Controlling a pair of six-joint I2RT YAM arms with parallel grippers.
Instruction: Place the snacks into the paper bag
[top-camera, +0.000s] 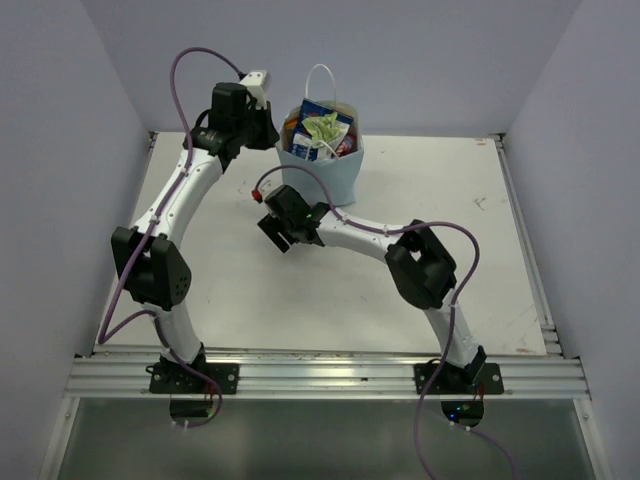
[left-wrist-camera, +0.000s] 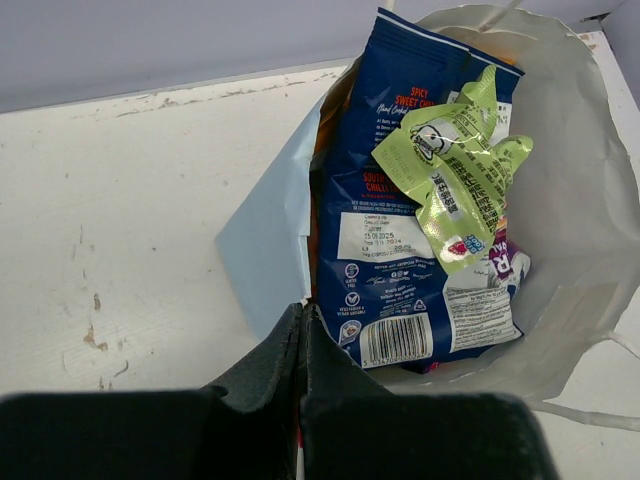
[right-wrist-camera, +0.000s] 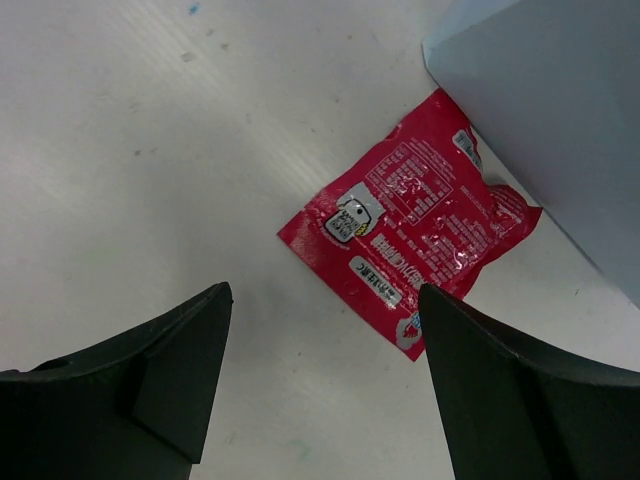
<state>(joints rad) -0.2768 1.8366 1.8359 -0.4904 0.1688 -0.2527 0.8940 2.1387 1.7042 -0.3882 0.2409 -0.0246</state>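
The pale blue paper bag (top-camera: 325, 178) stands upright at the back middle of the table. In it are a blue-white packet (left-wrist-camera: 385, 260), a green sachet (left-wrist-camera: 455, 180), a purple packet (left-wrist-camera: 506, 262) and an orange sliver (left-wrist-camera: 328, 115) behind them. My left gripper (left-wrist-camera: 302, 312) is shut, pinching the bag's left rim (left-wrist-camera: 270, 240); it also shows in the top view (top-camera: 268, 128). My right gripper (right-wrist-camera: 325, 292) is open and empty, hovering above a red packet (right-wrist-camera: 410, 245) that lies flat on the table against the bag's wall (right-wrist-camera: 560, 110). In the top view the right gripper (top-camera: 285, 228) hides that packet.
The white table (top-camera: 450, 210) is boxed in by grey walls on the left, back and right. A metal rail (top-camera: 320, 375) runs along the near edge. Purple cables loop above both arms.
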